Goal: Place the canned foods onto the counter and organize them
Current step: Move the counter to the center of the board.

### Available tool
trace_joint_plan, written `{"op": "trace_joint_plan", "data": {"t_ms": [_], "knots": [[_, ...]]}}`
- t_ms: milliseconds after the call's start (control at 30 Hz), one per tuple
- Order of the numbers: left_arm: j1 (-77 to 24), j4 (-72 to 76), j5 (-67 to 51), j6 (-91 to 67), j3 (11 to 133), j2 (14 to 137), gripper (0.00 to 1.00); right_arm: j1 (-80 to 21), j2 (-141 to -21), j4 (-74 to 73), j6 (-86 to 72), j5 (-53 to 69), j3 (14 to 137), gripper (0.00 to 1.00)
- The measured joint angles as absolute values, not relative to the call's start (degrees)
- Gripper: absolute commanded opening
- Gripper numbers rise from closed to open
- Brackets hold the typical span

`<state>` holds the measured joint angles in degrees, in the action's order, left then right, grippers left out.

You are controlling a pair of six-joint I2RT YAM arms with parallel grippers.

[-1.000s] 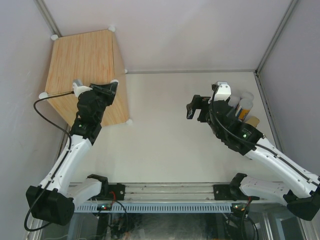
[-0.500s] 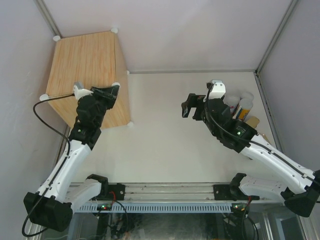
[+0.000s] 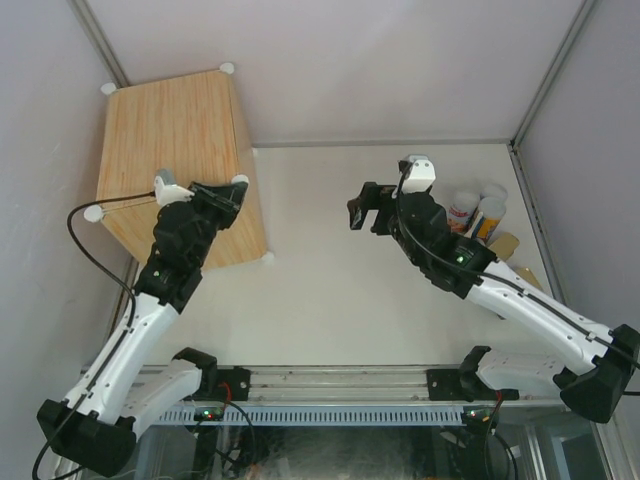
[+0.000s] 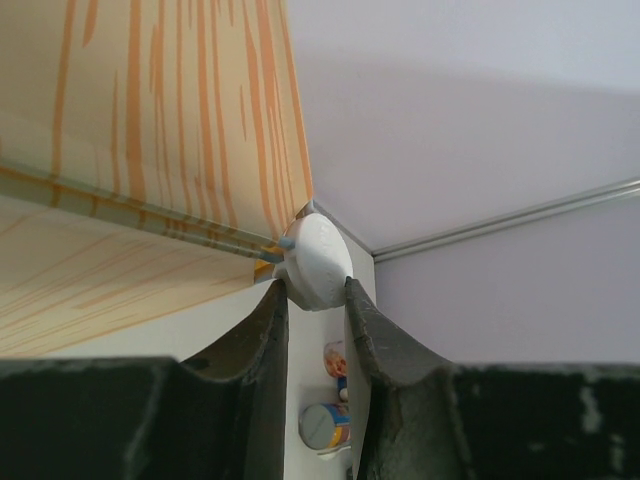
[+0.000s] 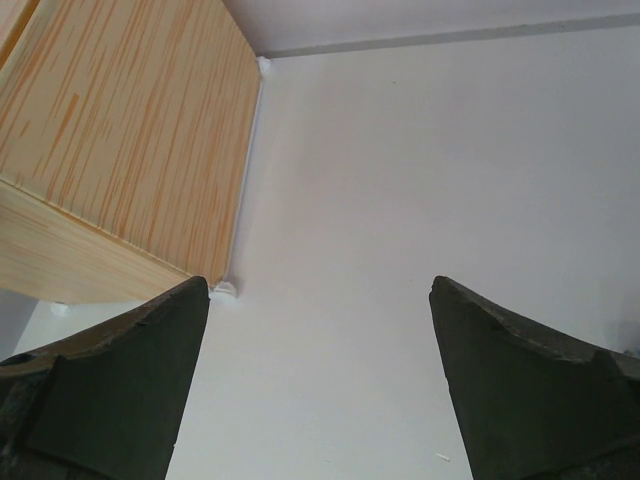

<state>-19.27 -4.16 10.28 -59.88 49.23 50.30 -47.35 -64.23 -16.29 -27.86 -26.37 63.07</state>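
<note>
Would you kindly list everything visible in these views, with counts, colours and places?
counter: one, light wood grain, far left.
knobs: at least six visible, white, at the counter's corners.
canned foods: at least three showing, white-red and blue-orange, far right, partly hidden.
table: one, white, beneath everything.
left arm: one, black and white, jaws shut on a corner knob.
right arm: one, black and white, jaws open above mid-table.
</note>
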Motion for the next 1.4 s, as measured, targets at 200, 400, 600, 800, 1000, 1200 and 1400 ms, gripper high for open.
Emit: {"op": "trace_joint_plan", "data": {"t_ms": [200,400,600,800,1000,1200,1400], "knots": [[-20.8,-4.8,10.3,-59.3,48.0,47.8,0.04,-47.4,-66.0,-14.0,-28.1,-25.0,63.1,0.91],[-22.4,-6.3,10.4,-59.1,47.6,46.2,0.16,-47.4,-67.8,-11.7,-28.3,-23.7,63.1,0.91],[-24.1,-8.4,10.3,-58.7,47.6,44.6,0.52,-47.4,-71.6,-10.6,-28.4,-22.3,65.7,0.91],[-25.3,-14.6,10.4,-58.3,47.7,42.3,0.63,-47.4,-75.9,-8.8,-28.5,-19.7,69.7,0.91],[-25.3,-19.0,13.6,-59.0,48.2,39.9,0.64,-47.5,-81.5,-7.8,-28.5,-15.9,77.6,0.91],[-25.4,-24.7,21.8,-60.9,52.4,37.9,0.64,-48.0,-89.0,-7.7,-29.6,-10.9,88.6,0.90],[-25.4,-29.9,30.3,-64.4,53.2,33.8,0.64,-49.5,-98.1,-11.2,-30.4,-6.4,101.6,0.90]]}}
